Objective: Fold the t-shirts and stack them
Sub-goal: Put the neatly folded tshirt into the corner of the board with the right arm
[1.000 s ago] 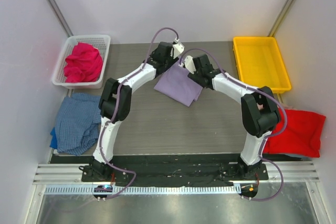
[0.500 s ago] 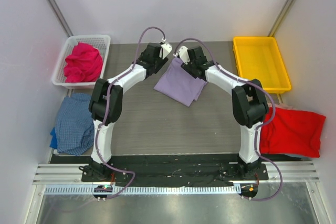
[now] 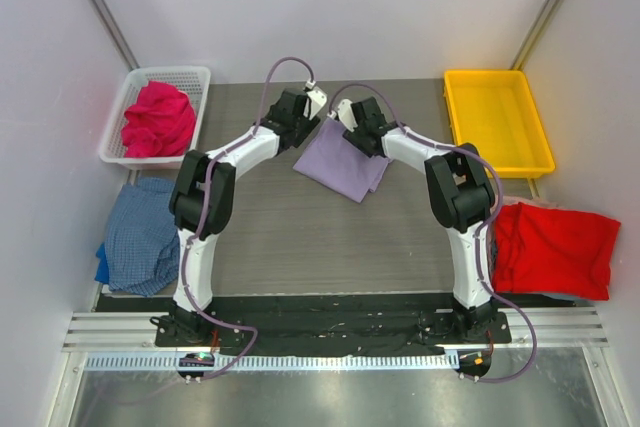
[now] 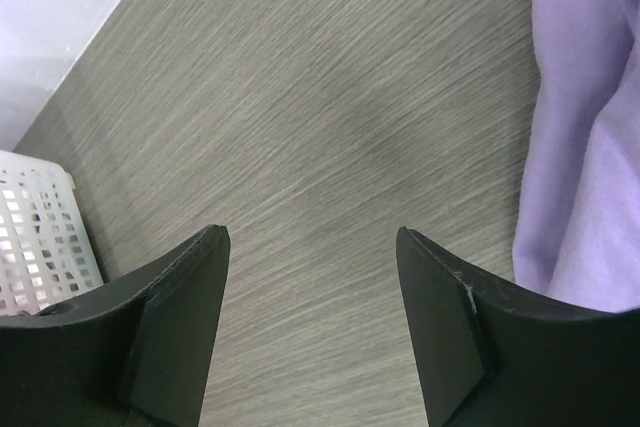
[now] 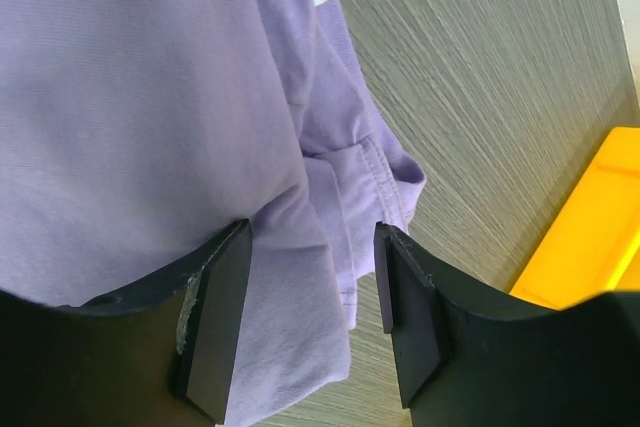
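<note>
The lavender t-shirt (image 3: 340, 162) lies folded on the table at the back centre. My left gripper (image 3: 314, 107) is open over bare table just left of the shirt's far corner; the shirt edge (image 4: 585, 147) shows at the right of the left wrist view. My right gripper (image 3: 346, 115) is open over the shirt's far edge, with lavender cloth (image 5: 150, 97) lying between its spread fingers (image 5: 215, 327). The red t-shirt (image 3: 555, 247) lies at the right. The magenta t-shirt (image 3: 158, 119) sits in the basket. The blue checked t-shirt (image 3: 145, 232) lies at the left.
A white mesh basket (image 3: 195, 77) stands at the back left; its corner shows in the left wrist view (image 4: 35, 237). A yellow tray (image 3: 497, 122) stands at the back right, and its edge shows in the right wrist view (image 5: 600, 217). Walls close in on both sides.
Both grippers have shifted left along the shirt's far edge. The right arm's elbow has swung left, uncovering more of the red shirt. The lavender shirt has stayed in place.
</note>
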Motion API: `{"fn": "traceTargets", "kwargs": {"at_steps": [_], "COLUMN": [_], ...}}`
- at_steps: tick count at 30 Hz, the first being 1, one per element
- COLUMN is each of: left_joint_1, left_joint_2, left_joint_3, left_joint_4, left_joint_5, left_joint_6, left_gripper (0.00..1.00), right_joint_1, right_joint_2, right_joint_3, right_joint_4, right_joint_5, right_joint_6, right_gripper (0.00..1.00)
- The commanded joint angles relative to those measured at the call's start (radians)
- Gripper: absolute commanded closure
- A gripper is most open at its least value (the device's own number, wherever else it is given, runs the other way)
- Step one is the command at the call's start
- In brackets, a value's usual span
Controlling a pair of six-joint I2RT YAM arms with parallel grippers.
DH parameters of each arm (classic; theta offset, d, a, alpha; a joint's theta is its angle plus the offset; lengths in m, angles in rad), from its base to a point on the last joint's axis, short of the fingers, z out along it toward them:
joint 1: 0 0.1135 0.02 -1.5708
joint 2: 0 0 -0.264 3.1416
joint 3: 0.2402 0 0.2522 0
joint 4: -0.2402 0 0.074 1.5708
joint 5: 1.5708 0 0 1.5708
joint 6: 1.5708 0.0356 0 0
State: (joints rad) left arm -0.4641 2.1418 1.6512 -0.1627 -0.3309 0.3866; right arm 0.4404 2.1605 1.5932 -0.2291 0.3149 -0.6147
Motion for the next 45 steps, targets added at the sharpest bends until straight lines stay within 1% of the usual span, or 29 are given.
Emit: {"fn": "traceTargets", "kwargs": {"at_steps": [1, 5, 9, 10, 13, 14, 16, 18, 26, 31, 33, 34, 41, 45], "left_joint_1": [-0.001, -0.002, -0.004, -0.007, -0.027, -0.040, -0.056, -0.073, -0.084, -0.084, -0.084, -0.082, -0.082, -0.084], "left_joint_2": [-0.098, -0.123, -0.115, -0.106, -0.073, -0.065, -0.046, -0.039, 0.052, 0.092, 0.092, 0.093, 0.118, 0.127], "left_joint_3": [0.001, 0.033, 0.120, 0.136, 0.196, 0.212, 0.219, 0.219, 0.309, 0.325, 0.315, 0.311, 0.321, 0.326], "left_joint_4": [-0.004, -0.081, -0.237, -0.265, -0.359, -0.386, -0.396, -0.393, -0.385, -0.377, -0.364, -0.360, -0.339, -0.339], "left_joint_5": [0.001, 0.036, 0.139, 0.157, 0.200, 0.208, 0.210, 0.216, 0.239, 0.234, 0.228, 0.228, 0.216, 0.217], "left_joint_6": [-0.051, -0.087, -0.103, -0.100, -0.068, -0.058, -0.034, -0.019, 0.005, 0.001, 0.003, 0.003, -0.003, -0.006], "left_gripper": [0.28, 0.27, 0.26, 0.25, 0.25, 0.25, 0.25, 0.24, 0.21, 0.18, 0.17, 0.16, 0.08, 0.06], "right_joint_1": [-0.011, -0.011, -0.014, -0.017, -0.019, -0.023, -0.023, -0.025, -0.046, -0.136, -0.161, -0.187, -0.253, -0.284], "right_joint_2": [-0.095, -0.189, -0.298, -0.318, -0.384, -0.416, -0.438, -0.461, -0.470, -0.458, -0.449, -0.446, -0.358, -0.286], "right_joint_3": [-0.021, -0.067, -0.134, -0.148, -0.206, -0.241, -0.274, -0.318, -0.430, -0.466, -0.480, -0.484, -0.470, -0.463], "right_joint_4": [0.050, 0.030, 0.004, -0.018, -0.059, -0.067, -0.099, -0.127, -0.142, -0.073, -0.040, -0.032, 0.028, 0.086], "right_joint_5": [0.049, 0.065, 0.082, 0.081, 0.046, 0.011, -0.035, -0.114, -0.336, -0.541, -0.579, -0.624, -0.761, -0.858], "right_joint_6": [0.000, 0.052, 0.134, 0.154, 0.242, 0.268, 0.341, 0.406, 0.559, 0.650, 0.679, 0.685, 0.771, 0.826], "right_gripper": [0.41, 0.40, 0.29, 0.28, 0.27, 0.26, 0.26, 0.26, 0.25, 0.23, 0.21, 0.21, 0.16, 0.14]}}
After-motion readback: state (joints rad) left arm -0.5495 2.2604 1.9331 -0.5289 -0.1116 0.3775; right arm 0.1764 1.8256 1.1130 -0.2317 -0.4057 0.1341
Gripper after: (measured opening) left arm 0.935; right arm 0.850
